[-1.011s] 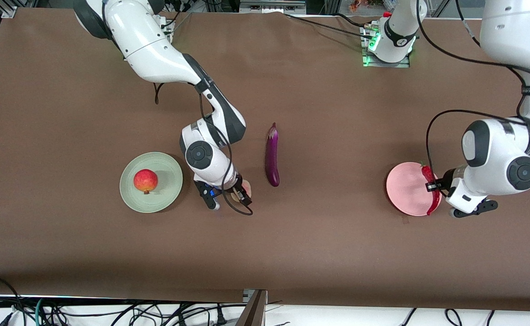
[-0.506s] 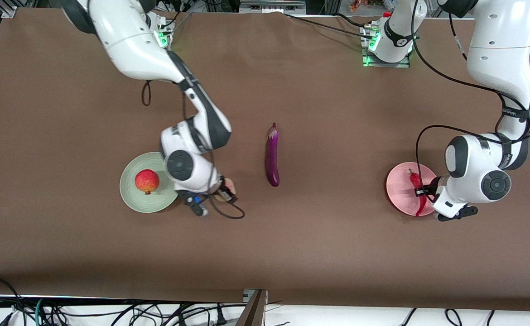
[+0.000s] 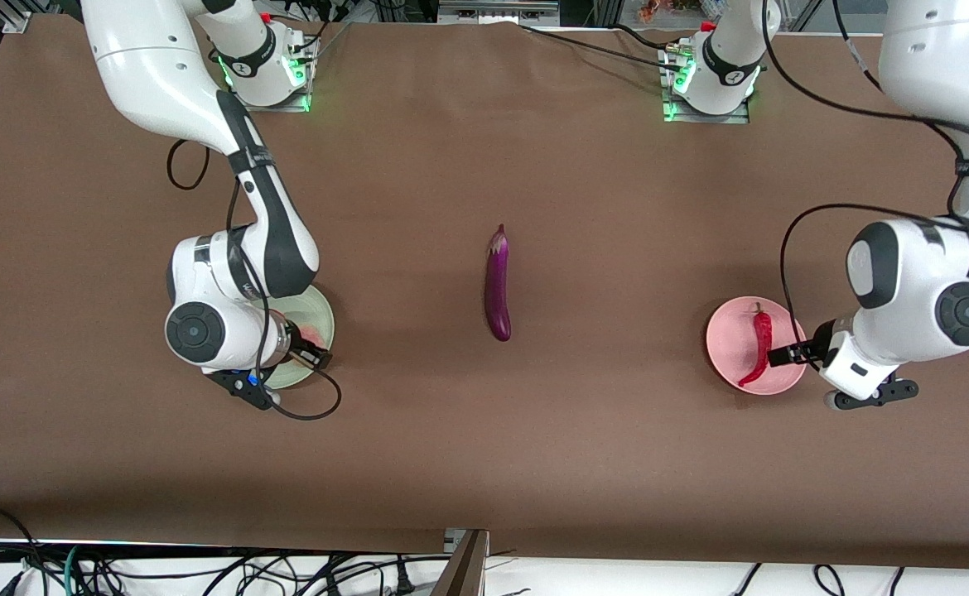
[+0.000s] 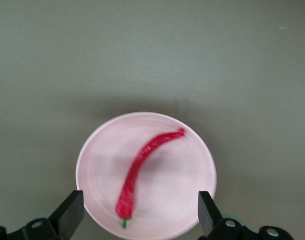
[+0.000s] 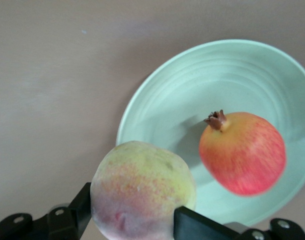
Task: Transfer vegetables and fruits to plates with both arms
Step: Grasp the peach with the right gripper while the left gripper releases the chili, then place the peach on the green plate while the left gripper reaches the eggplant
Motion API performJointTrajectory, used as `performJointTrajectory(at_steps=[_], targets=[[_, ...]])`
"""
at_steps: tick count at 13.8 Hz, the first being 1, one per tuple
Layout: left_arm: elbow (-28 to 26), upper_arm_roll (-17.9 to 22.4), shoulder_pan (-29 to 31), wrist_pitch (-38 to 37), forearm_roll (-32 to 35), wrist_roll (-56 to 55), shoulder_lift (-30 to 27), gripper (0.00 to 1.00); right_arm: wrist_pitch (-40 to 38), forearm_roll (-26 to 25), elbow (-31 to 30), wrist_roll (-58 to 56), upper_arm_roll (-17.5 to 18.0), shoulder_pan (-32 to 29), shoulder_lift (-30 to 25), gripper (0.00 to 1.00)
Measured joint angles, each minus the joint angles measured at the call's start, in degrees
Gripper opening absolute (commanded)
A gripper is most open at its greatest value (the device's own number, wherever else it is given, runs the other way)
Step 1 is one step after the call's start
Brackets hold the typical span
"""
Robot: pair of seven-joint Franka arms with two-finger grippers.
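Note:
My right gripper (image 3: 309, 354) is shut on the pale yellowish-pink peach (image 3: 310, 335) and holds it over the rim of the pale green plate (image 3: 323, 314). In the right wrist view the peach (image 5: 142, 192) sits between the fingers above the green plate (image 5: 192, 95), where the red-orange pomegranate (image 5: 242, 152) lies. The arm hides the pomegranate in the front view. My left gripper (image 3: 785, 354) is open and empty at the pink plate's (image 3: 723, 339) edge. The red chili (image 3: 758, 343) lies on that plate, as the left wrist view (image 4: 142, 165) also shows. The purple eggplant (image 3: 497, 285) lies mid-table.
Brown table cloth all round. A loose black cable (image 3: 310, 406) hangs from the right wrist near the green plate. The arm bases (image 3: 708, 74) stand along the edge farthest from the front camera.
My right arm has carried the peach from beside the eggplant over to the green plate. My left gripper has let go of the chili, which now lies on the pink plate, and has drawn back.

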Motion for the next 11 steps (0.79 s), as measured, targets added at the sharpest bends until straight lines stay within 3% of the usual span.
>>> performJointTrajectory(at_steps=[1,3,4,8,11], targets=[[0.0,-1.4,-0.2,-2.3,0.0,0.0,-1.5,1.0,2.8,0.0,-3.0,-0.5,-0.2,0.1,-0.1,0.1],[0.0,-5.2,-0.4,-6.3,0.0,-1.9,-3.4,1.0,5.3,-0.1,-6.2,-1.1,-0.2,0.3,-0.4,0.73],[0.0,-7.7,-0.5,-8.0,0.0,-4.6,-3.8,1.0,5.2,-0.1,-6.8,-1.5,-0.3,0.3,-1.1,0.99],[-0.9,-18.1,-1.9,-8.2,0.0,-17.0,-3.2,1.0,3.9,-0.1,-7.3,-2.2,-1.1,0.4,-4.7,1.0],[-1.5,-20.1,-9.4,-0.3,-0.1,-27.1,0.6,1.0,-4.3,-0.5,-5.3,-2.5,-1.4,0.5,-12.0,1.0]])
